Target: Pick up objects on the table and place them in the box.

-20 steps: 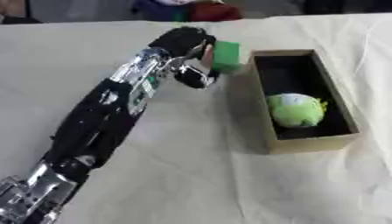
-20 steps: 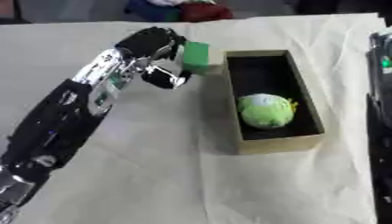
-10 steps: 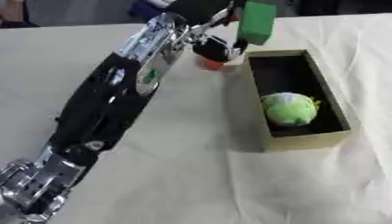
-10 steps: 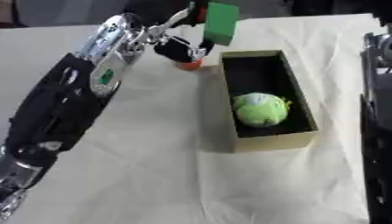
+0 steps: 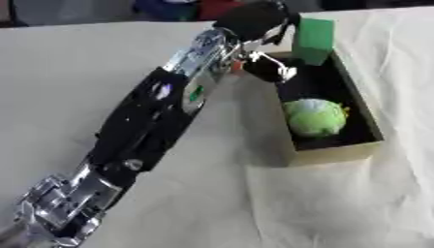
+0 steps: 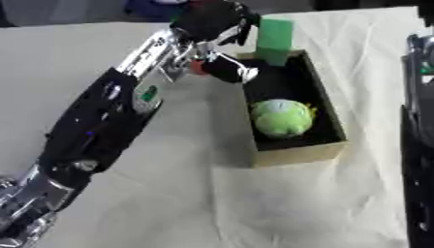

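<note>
The table (image 5: pixel 76 63) is covered by a cream-white cloth (image 5: pixel 339 208), which is marked by soft creases and folds near the right side. At the far edge, blurred dark blue (image 5: pixel 165 8) and red (image 5: pixel 219 7) shapes are seen. The surface is evenly lit, and only soft shadows are cast on it.

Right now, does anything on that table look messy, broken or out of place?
Nothing stands out. The box sits flat on the cloth with a green round toy inside, and the left hand holds a green block above the box's far end. A small orange thing lies beside the box.
</note>
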